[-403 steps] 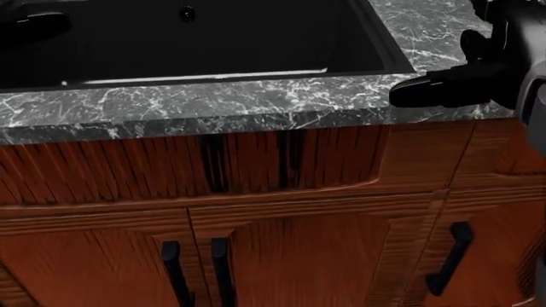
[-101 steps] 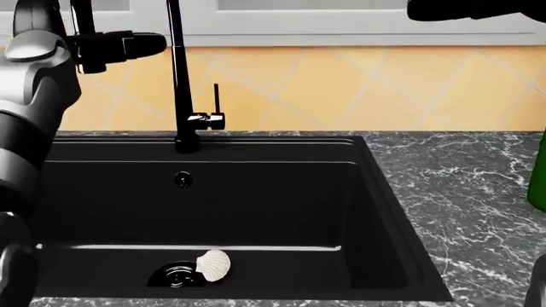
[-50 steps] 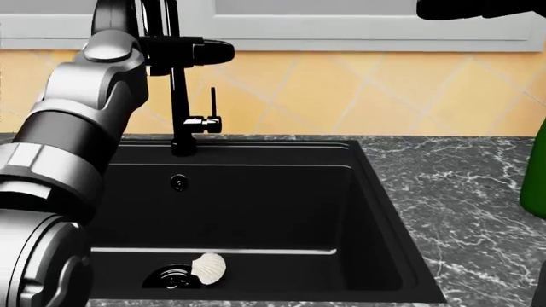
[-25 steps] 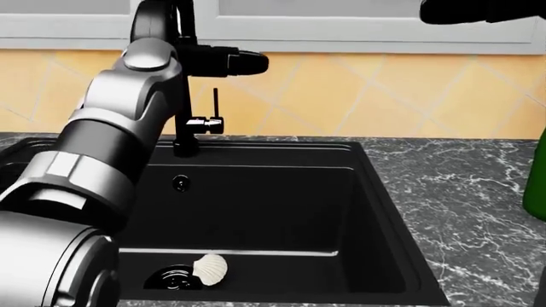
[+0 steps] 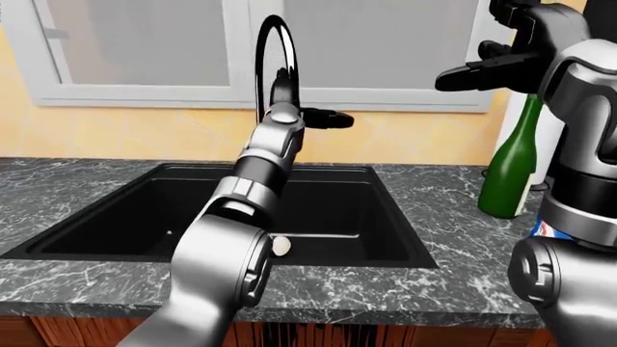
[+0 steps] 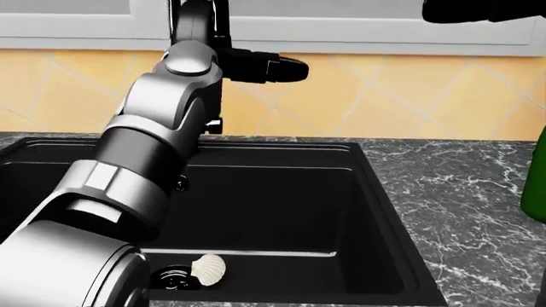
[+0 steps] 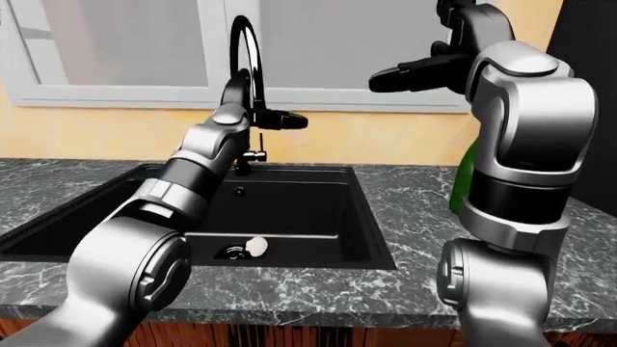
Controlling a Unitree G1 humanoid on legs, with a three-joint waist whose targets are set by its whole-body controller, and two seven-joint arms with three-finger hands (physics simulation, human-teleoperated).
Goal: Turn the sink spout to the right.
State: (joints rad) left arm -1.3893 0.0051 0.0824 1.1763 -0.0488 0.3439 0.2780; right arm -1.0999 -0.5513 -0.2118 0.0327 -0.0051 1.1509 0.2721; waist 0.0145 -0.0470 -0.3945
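The black gooseneck sink spout (image 5: 273, 17) arches high over the black sink (image 6: 281, 192), against the window. My left arm reaches up from the bottom left of the views to the spout's outlet end. My left hand (image 5: 338, 118) sits against the spout's hanging outlet end, in front of the riser. Its fingers (image 6: 273, 68) point straight out to the right, past the pipe and not closed round it. The small faucet lever (image 7: 258, 148) shows just below the hand. My right hand (image 7: 381, 81) is raised high at the right, open and empty.
A white shell (image 6: 209, 268) lies beside the drain (image 6: 171, 278) on the sink floor. A green bottle (image 5: 509, 163) stands on the dark marble counter (image 5: 453, 217) right of the sink. Yellow tiled wall and a window frame lie behind.
My left arm has swung rightward across the faucet, and its fingers now stick out right of the riser. The right hand stays raised. Much earlier the camera looked down at the cabinet doors.
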